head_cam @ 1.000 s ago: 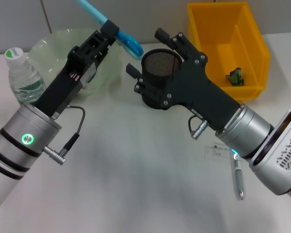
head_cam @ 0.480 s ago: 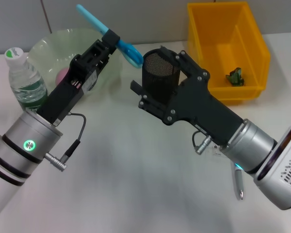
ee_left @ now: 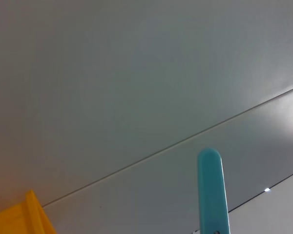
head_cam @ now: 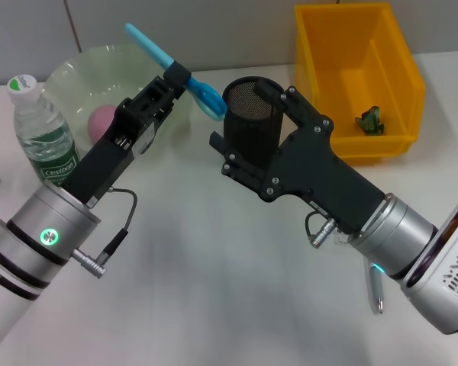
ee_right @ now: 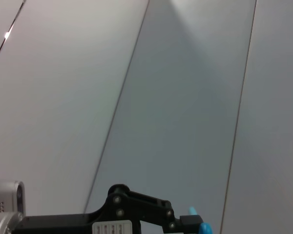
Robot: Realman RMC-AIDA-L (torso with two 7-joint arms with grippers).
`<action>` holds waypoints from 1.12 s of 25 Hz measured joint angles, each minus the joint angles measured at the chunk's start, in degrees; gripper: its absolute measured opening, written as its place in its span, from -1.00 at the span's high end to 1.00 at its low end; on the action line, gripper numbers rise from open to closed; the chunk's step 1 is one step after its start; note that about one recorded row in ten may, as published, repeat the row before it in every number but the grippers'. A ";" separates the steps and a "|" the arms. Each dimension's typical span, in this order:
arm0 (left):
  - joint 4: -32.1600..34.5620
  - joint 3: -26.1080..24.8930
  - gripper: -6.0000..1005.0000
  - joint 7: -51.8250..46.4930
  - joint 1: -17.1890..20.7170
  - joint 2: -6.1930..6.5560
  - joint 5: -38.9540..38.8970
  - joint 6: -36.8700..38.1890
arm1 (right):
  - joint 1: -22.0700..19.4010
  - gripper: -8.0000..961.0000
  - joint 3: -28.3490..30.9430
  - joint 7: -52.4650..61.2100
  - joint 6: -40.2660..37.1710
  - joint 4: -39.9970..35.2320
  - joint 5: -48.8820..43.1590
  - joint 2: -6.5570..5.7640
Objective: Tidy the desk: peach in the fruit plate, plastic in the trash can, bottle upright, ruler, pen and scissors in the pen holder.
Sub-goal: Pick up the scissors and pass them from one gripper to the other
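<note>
Head view: left tool [head_cam: 177, 80] clamped on scissors [head_cam: 175, 65], long axis tilted, handle end just beside the pen holder [head_cam: 252, 114] mouth; right tool [head_cam: 269, 114] open over pen holder, which stands on the desk [head_cam: 214, 290].

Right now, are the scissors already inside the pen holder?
No: the left gripper holds the scissors beside the pen holder's rim.

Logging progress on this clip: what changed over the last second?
The right end effector moved slightly lower, still open near the scissors held by the left end effector, which drew back slightly. Bottle, peach, pen unchanged.
</note>
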 joint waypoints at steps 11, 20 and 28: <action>0.72 1.60 0.49 -0.52 0.10 0.00 -1.36 -1.41 | 1.11 -0.45 0.39 0.00 1.81 0.35 0.00 0.00; 1.04 2.76 0.49 -0.63 0.71 0.00 -2.99 -1.41 | 2.55 -0.41 0.88 0.31 3.84 1.03 0.00 0.00; 1.56 3.34 0.49 -0.69 0.98 0.00 -3.00 -1.38 | 3.11 0.15 1.03 0.54 4.14 1.04 -0.45 0.00</action>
